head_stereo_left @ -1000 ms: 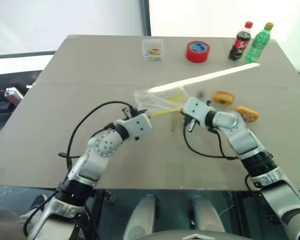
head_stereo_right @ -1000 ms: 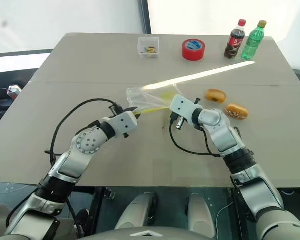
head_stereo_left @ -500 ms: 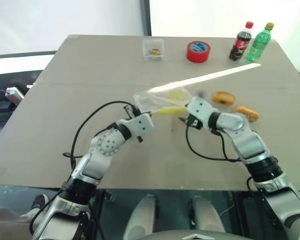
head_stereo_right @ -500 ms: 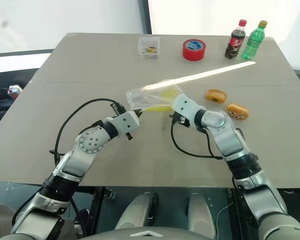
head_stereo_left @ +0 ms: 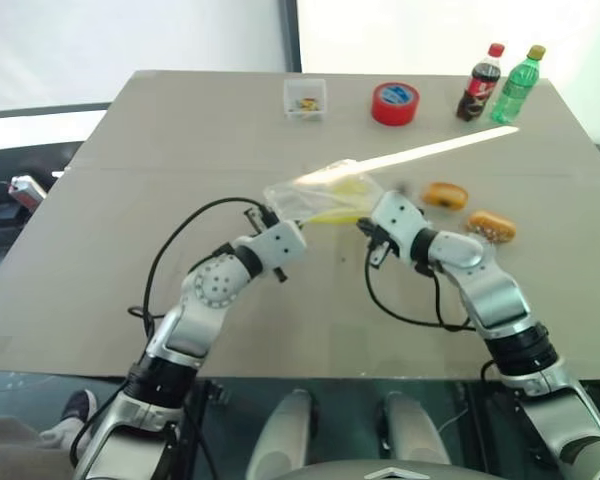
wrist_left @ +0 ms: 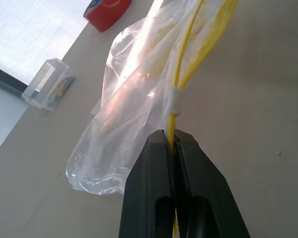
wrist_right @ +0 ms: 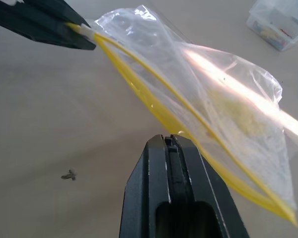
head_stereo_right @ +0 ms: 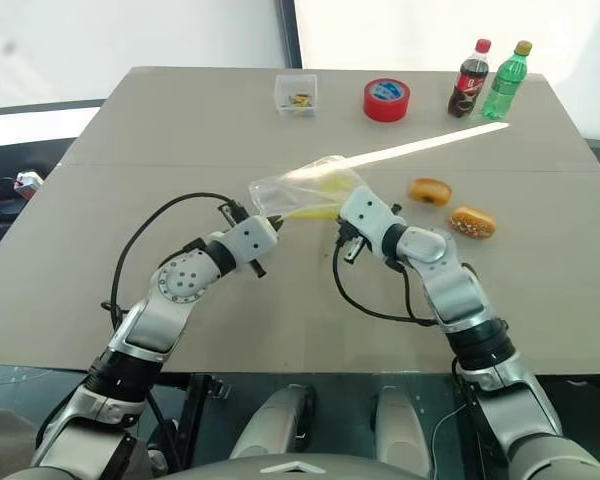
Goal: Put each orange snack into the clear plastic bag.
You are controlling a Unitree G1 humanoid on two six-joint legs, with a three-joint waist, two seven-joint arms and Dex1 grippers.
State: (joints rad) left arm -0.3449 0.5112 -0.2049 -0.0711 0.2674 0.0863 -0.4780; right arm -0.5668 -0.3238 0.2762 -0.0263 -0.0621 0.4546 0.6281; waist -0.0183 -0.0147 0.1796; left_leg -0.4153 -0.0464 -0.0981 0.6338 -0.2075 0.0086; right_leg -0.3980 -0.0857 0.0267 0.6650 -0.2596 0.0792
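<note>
Yellow zip strip of clear plastic bag (wrist_left: 134, 106) clamped between left gripper (wrist_left: 172, 136) jaws, bag still lying on table (head_stereo_left: 110, 190). Right gripper (wrist_right: 172, 141) jaws pressed together, empty, tips just beside strip's near side, contact unclear. Two orange snacks (head_stereo_left: 446, 195) (head_stereo_left: 492, 226) lie on table, well right of bag.

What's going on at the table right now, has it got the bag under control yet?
Partly. The left gripper is shut on the yellow zip strip of the clear plastic bag, holding that end just above the table. The right gripper is shut too, right at the strip's other side, though a real grip there is hard to confirm. Both orange snacks lie on the table beside the right arm, not bagged yet.
</note>
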